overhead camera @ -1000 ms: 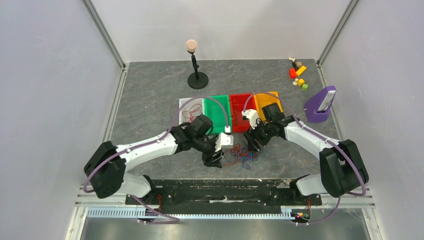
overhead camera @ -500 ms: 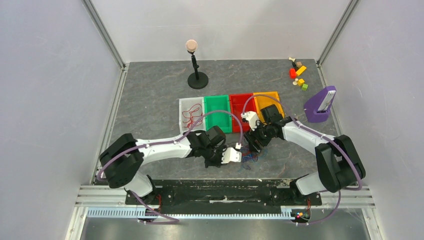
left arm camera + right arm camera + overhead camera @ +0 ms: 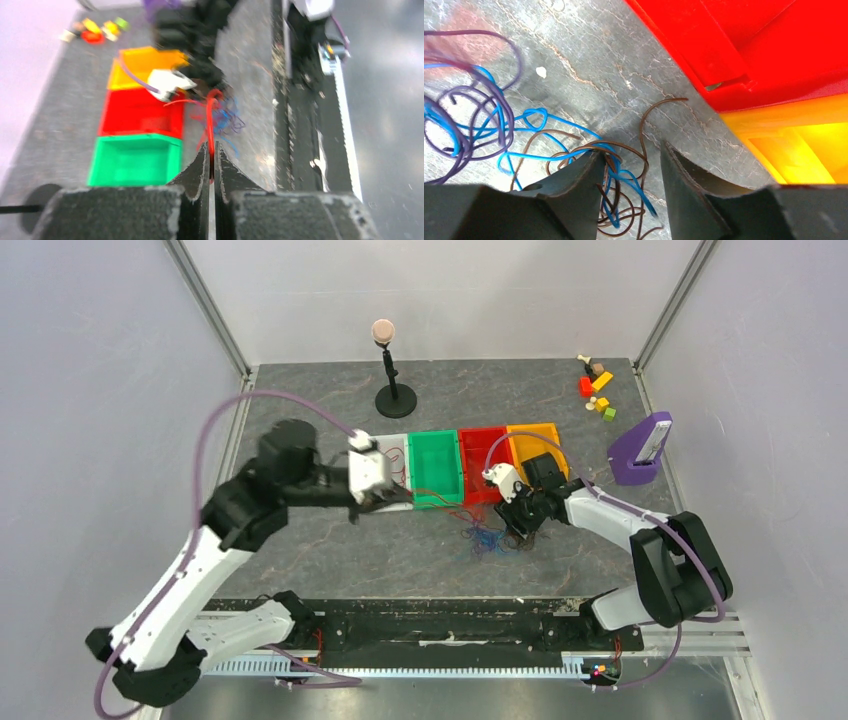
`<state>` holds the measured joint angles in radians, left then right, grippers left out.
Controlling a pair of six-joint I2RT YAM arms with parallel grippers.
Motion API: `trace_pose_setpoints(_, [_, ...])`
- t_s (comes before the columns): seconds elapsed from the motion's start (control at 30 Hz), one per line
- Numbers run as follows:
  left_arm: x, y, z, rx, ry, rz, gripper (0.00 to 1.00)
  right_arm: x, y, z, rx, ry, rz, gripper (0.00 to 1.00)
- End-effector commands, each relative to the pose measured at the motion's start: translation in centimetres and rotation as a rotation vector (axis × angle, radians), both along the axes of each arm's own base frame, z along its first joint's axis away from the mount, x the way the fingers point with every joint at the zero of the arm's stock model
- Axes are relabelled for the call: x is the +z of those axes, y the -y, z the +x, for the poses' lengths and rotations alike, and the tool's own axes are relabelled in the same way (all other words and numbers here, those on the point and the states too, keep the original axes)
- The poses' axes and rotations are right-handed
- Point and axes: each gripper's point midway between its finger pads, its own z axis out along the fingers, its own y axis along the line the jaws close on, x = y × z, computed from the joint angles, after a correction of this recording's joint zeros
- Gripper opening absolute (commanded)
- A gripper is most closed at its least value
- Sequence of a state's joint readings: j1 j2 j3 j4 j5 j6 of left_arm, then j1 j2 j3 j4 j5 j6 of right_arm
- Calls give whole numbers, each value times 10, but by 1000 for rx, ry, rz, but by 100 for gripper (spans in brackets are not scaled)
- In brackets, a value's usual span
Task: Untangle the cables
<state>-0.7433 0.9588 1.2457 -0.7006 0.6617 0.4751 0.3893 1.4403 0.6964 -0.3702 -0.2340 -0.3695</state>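
Observation:
The cables (image 3: 487, 538) lie in a loose tangle on the grey table in front of the red bin (image 3: 478, 445). My left gripper (image 3: 211, 150) is raised near the clear tray (image 3: 372, 448) and is shut on a red cable (image 3: 212, 115), which stretches back to the tangle (image 3: 227, 117). My right gripper (image 3: 631, 150) is down on the tangle (image 3: 517, 530), open. Strands of the brown cable (image 3: 644, 125) and the blue cable (image 3: 559, 120) run between its fingers. Purple loops (image 3: 504, 100) lie to their left.
Behind the tangle is a row: the clear tray holding red wires, a green bin (image 3: 436, 500), the red bin and an orange bin (image 3: 530, 430). A black stand (image 3: 390, 390) is at the back, with toy blocks (image 3: 597, 390) and a purple holder (image 3: 640, 455) at the right.
My left gripper shut on a red cable at the tangle, then rose and swung left to the clear tray, drawing the cable out. My right gripper's jaws narrowed over the tangle.

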Motion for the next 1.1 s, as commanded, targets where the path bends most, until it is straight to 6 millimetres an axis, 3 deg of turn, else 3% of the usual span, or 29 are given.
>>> trace_pose_setpoints(0.0, [88,-24,-1,38,-3,-186,2,-22,37,-12,-12,-9,-171,41])
trace_pose_setpoints(0.17, [182,-44,10,144,112,-385,2,-30,47,-18,2,-11,-219,19])
trace_pose_setpoints(0.3, [245,-57,17,249,192,-522,2,-35,52,-22,5,-16,-239,11])
trace_pose_setpoints(0.47, [282,-76,42,425,261,-603,2,-33,52,-25,15,-17,-233,3])
trace_pose_setpoints(0.67, [328,-97,47,546,231,-792,2,-39,58,-35,40,-26,-252,0])
trace_pose_setpoints(0.77, [333,-98,48,558,208,-813,2,-40,59,-42,68,-38,-252,0])
trace_pose_setpoints(0.87, [313,-81,41,462,152,-743,2,-26,42,-46,115,-44,-161,3])
trace_pose_setpoints(1.0, [271,-55,24,291,-10,-673,2,32,-2,-32,142,24,71,25])
trace_pose_setpoints(1.07, [257,-51,26,285,-58,-661,2,72,-23,-19,154,73,172,52])
